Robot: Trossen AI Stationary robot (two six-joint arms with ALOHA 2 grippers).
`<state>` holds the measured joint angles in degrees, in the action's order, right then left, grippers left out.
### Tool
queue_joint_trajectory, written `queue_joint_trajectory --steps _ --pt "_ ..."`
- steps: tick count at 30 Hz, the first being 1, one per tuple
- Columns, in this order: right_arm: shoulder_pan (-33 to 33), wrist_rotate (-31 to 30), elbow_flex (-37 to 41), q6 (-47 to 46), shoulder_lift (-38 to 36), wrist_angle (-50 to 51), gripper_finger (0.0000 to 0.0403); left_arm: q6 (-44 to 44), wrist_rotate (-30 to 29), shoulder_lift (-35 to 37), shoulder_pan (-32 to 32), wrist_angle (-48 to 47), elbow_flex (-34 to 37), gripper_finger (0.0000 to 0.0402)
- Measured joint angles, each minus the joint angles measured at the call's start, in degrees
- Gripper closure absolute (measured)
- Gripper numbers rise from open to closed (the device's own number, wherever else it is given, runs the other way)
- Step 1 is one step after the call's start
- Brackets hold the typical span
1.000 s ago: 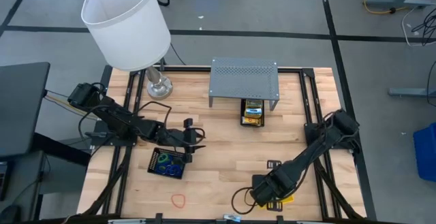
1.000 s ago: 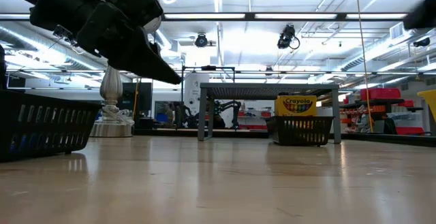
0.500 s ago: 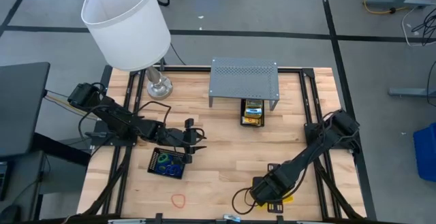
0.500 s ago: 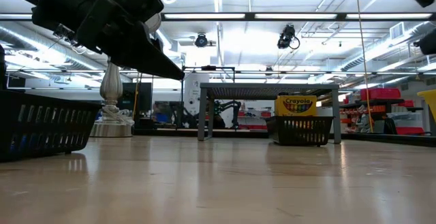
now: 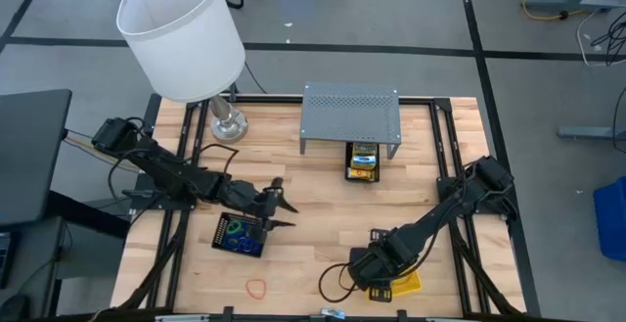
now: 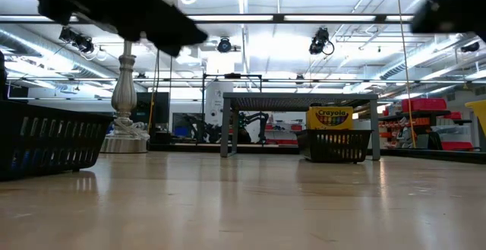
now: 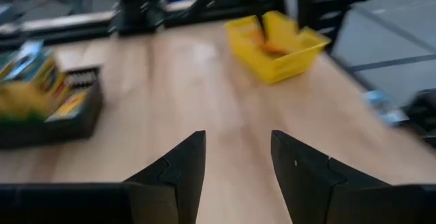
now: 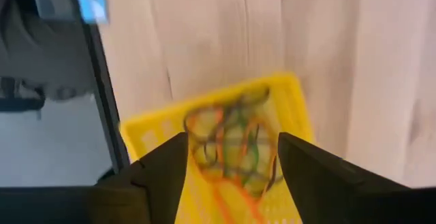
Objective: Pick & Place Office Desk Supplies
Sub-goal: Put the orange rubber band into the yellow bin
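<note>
A black mesh tray [image 5: 241,234] with blue and green rubber bands stands at the near left. My left gripper [image 5: 278,205] hovers open beside its right end, with nothing between its fingers [image 7: 178,171]. A yellow tray [image 5: 403,284] of mixed rubber bands [image 8: 233,149] stands at the near right. My right gripper [image 5: 364,267] is open just to its left, above it in the right wrist view, its fingers [image 8: 163,163] apart and holding nothing. An orange rubber band [image 5: 256,288] lies flat on the table near the front edge. Crayon boxes [image 5: 363,160] sit in another black tray [image 6: 338,146].
A grey perforated shelf [image 5: 350,116] stands at the far middle, and the crayon tray sits at its front edge. A white-shaded lamp [image 5: 183,34] stands at the far left on its metal base [image 5: 228,124]. Bare wood [image 5: 323,214] lies between the two arms.
My right gripper has drawn back from the yellow tray toward the table's left edge, so more of the tray shows. My left gripper has risen and turned about its own axis next to the black mesh tray. The trays and bands have stayed in place.
</note>
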<state>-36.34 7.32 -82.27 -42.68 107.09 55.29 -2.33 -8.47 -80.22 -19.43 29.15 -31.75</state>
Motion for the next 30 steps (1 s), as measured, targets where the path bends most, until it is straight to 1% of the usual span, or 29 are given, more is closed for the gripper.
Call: queue_joint_trajectory --steps 4,8,12,15,19,24,27,30 --pt "-0.02 -6.79 -3.46 4.83 0.00 -1.91 0.0180 -0.63 3.87 3.41 -3.07 -0.33 -0.02 0.0228" --pt "0.00 -13.49 -4.41 10.84 0.00 -8.52 0.0185 1.25 7.28 5.32 -7.46 -4.21 -0.07 0.0228" --pt "0.19 -18.06 -4.45 17.43 0.00 -14.16 0.0182 7.55 7.54 5.41 -12.68 -9.89 -0.04 0.0227" --pt "0.72 -20.98 -4.45 22.12 0.00 -16.40 0.0177 11.82 6.53 5.39 -16.78 -11.17 -0.04 0.0227" --pt "2.01 -21.71 -4.45 25.93 0.00 -17.51 0.0172 15.87 3.30 4.90 -22.03 -11.14 -0.04 0.0227" --pt "3.43 -21.75 -4.45 27.13 0.00 -17.47 0.0171 18.69 -0.99 1.96 -27.33 -12.26 -0.30 0.0227" --pt "3.74 -21.67 -4.45 27.56 0.00 -17.46 0.0171 18.71 -2.31 -1.11 -29.08 -14.84 -1.97 0.0227" --pt "3.74 -21.67 -4.45 27.57 0.00 -17.40 0.0171 16.56 -2.09 -4.84 -29.87 -20.21 -4.93 0.0227"
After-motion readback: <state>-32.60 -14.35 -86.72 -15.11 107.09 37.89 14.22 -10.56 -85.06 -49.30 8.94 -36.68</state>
